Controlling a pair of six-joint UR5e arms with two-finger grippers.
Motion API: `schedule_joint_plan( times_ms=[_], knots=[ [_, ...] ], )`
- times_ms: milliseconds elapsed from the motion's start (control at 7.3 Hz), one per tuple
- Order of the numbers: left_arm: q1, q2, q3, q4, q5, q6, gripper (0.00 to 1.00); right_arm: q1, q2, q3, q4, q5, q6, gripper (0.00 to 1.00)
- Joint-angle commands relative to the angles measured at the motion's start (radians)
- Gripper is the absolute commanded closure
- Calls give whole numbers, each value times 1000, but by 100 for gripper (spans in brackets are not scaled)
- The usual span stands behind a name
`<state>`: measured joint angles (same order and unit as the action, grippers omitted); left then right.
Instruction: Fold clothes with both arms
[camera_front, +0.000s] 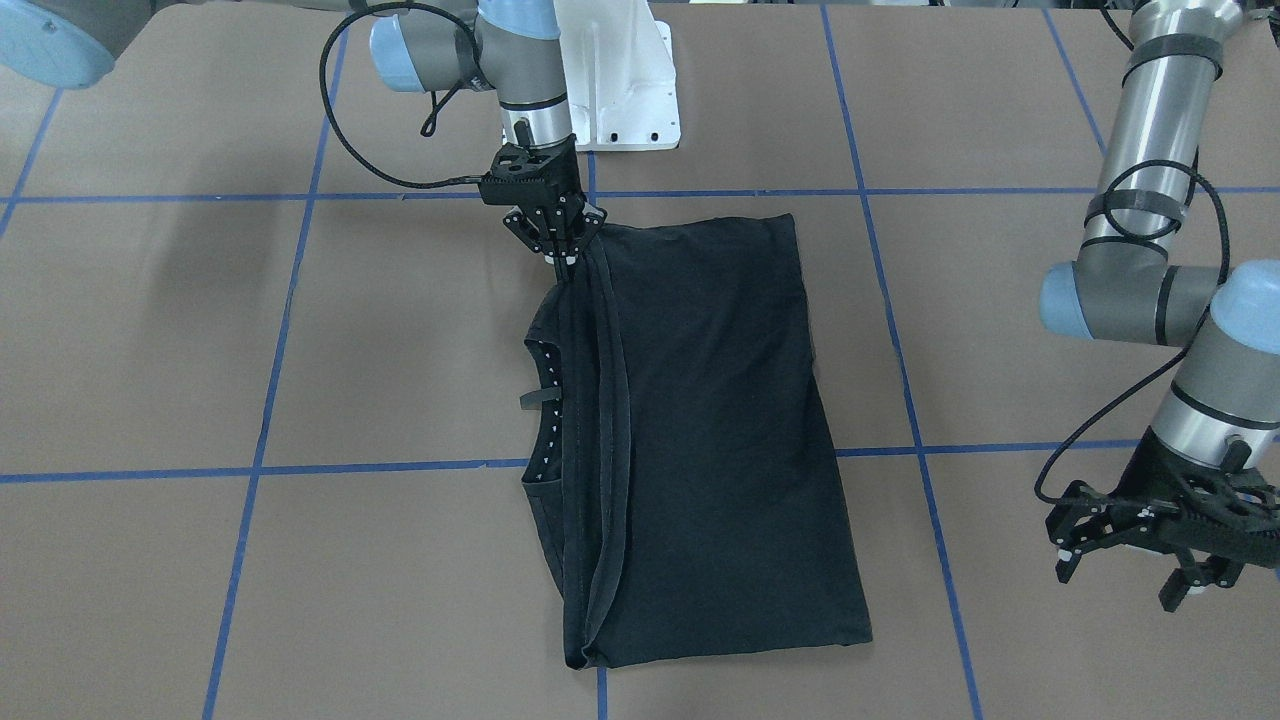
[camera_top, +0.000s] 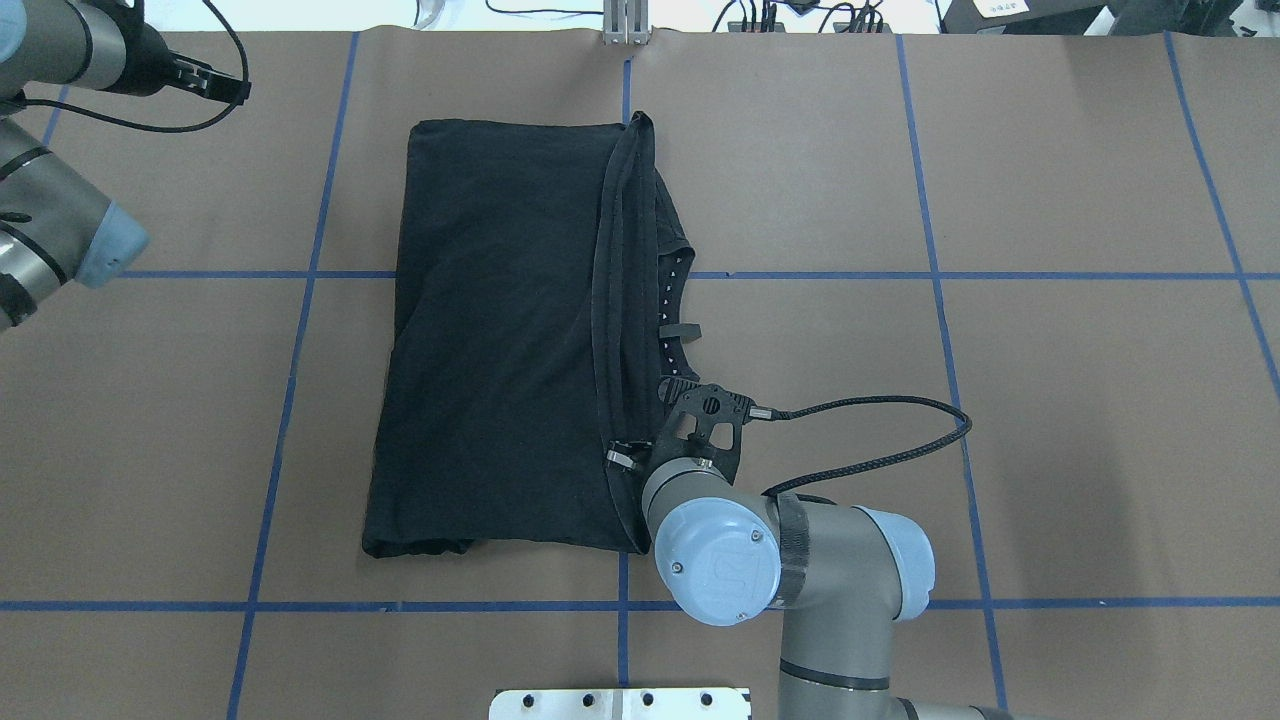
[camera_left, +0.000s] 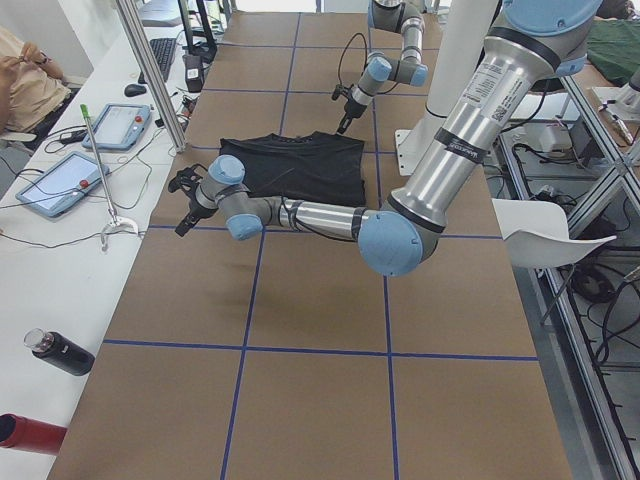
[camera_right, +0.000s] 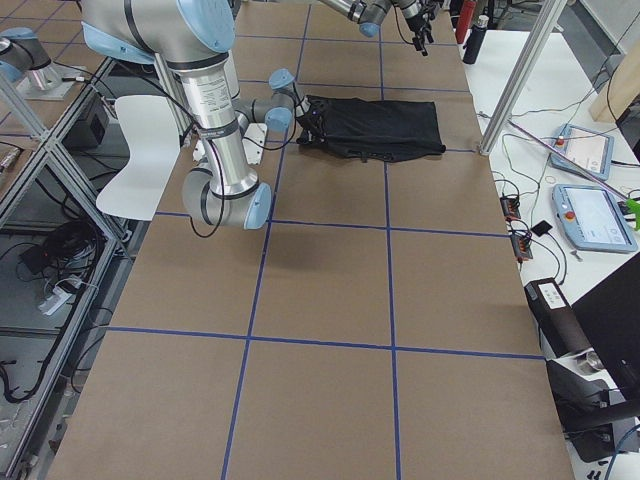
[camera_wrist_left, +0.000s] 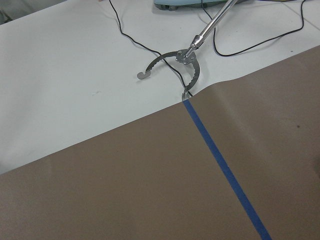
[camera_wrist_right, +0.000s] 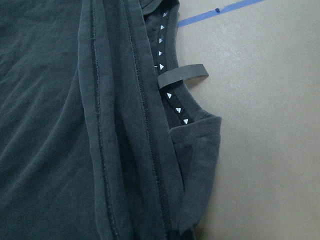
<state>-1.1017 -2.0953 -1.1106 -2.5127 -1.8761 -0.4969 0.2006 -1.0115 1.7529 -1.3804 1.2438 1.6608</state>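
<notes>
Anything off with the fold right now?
The fold is uneven. The T-shirt hem edge stops short, so the collar and its hang loop stick out on the side where the right gripper pinches the hem. Nothing looks torn.

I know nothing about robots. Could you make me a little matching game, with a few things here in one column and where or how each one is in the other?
1. T-shirt
2. right end effector
3. left end effector
4. white base

A. open, well away from the T-shirt
B. pinching the T-shirt's hem
C. folded, lying flat
D. behind the T-shirt, on the robot's side

Pairs: 1-C, 2-B, 3-A, 4-D.
</notes>
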Motion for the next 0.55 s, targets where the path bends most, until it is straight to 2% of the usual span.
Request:
schedule_joint_plan(
  times_ms=[0, 137, 411],
  knots=[
    [0, -2, 0, 0, 0, 0, 0, 17, -2, 1, -2, 6, -21, 1],
    [0, -2, -2, 0, 0, 0, 0, 61, 10, 0, -37, 37, -74, 0],
    [0, 0, -8, 0, -2, 0, 0, 179, 110, -22, -159, 118, -147, 0]
  ],
)
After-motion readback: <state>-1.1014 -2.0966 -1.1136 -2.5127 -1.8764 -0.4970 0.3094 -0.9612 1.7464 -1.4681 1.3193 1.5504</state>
